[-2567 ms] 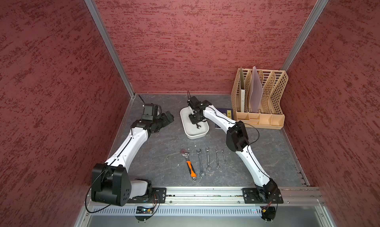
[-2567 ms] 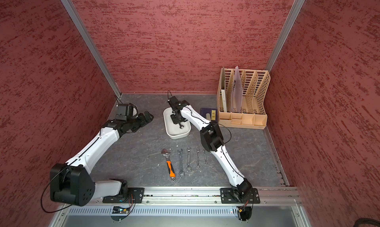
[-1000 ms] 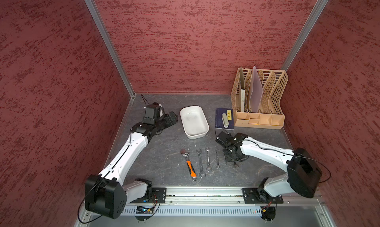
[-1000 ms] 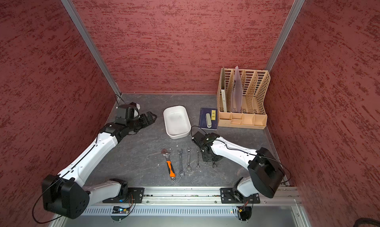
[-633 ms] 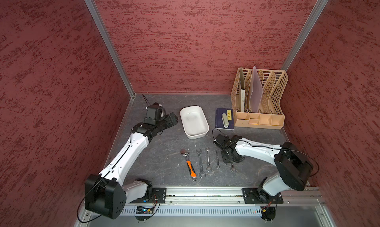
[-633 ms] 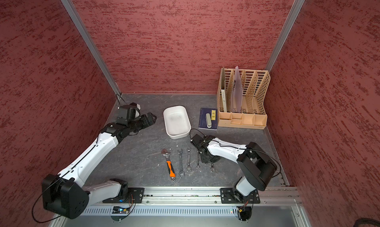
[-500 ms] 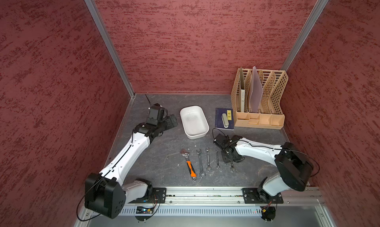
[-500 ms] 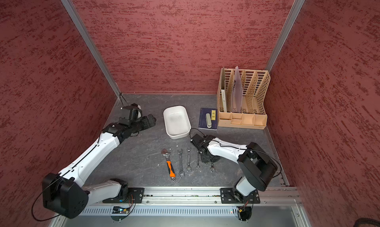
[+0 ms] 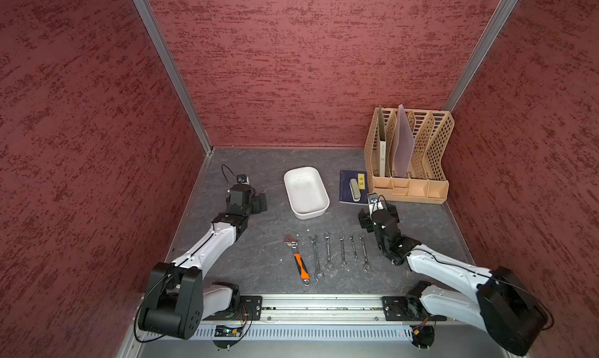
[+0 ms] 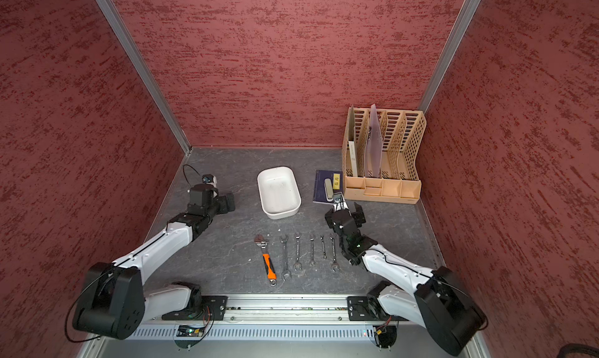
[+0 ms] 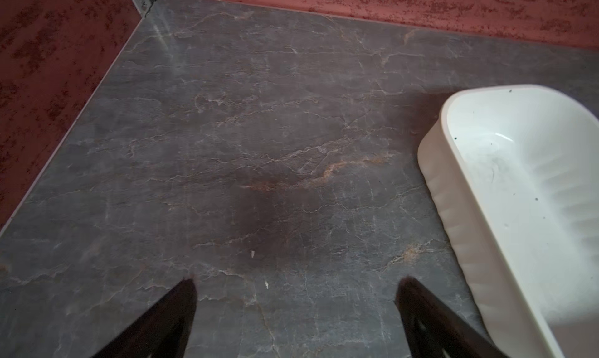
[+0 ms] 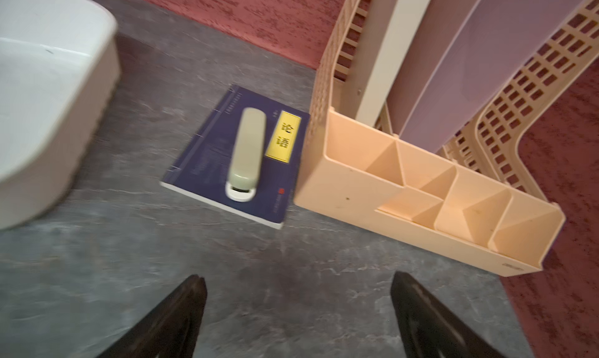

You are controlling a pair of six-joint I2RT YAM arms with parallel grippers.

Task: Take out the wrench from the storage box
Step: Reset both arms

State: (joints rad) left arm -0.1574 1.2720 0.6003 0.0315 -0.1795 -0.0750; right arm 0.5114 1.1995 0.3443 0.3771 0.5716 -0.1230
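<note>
Left gripper (image 11: 297, 279): jaws wide, empty, over bare table (image 11: 259, 145). Storage box (image 9: 306, 191) near on its right, nothing inside.
Right gripper (image 12: 295, 275): has just spread wide, let go, drawn back from wrench row (image 9: 328, 251).
Wrench (image 9: 363, 251) now flat on table behind its tips, at end of row. Task looks done.
Ahead: book (image 12: 207, 165) and file rack (image 12: 356, 184) near. Room to retreat rearward.
</note>
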